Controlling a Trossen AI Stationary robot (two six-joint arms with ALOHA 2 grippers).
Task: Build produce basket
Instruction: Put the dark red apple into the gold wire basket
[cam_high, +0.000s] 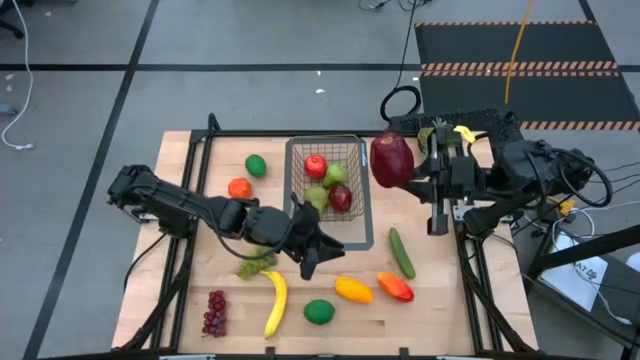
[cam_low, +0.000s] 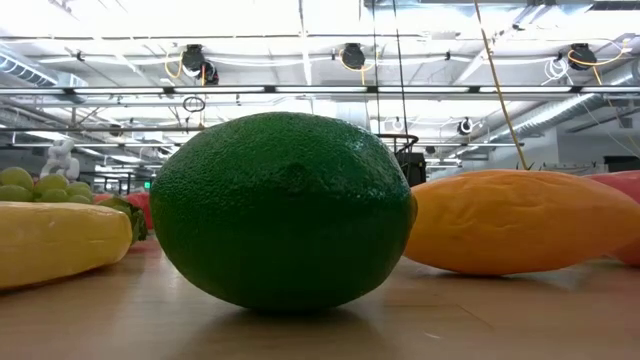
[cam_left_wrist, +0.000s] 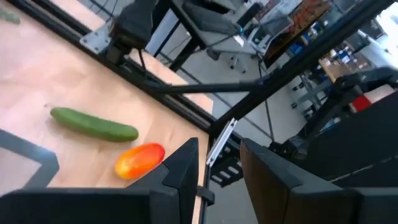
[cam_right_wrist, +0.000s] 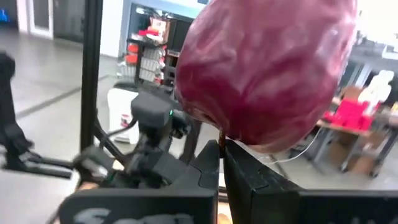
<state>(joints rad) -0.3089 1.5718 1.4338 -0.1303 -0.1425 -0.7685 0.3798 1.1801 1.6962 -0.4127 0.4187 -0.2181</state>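
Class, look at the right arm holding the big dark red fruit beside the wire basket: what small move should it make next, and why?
Probably swing the right gripper sideways until the dark red fruit hangs over the basket. Its fingers are shut on the fruit's stem, and the fruit sits just outside the basket's rim, so releasing now would likely miss. The left gripper is near the basket's other corner, empty.

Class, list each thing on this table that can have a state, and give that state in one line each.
basket: upright on the table, holding four fruits, red and green.
dark red fruit: held up off the table beside the basket.
right hand: shut on the dark red fruit's stem.
left hand: fingers apart, holding nothing, just in front of the basket.
cucumber: lying flat on the table.
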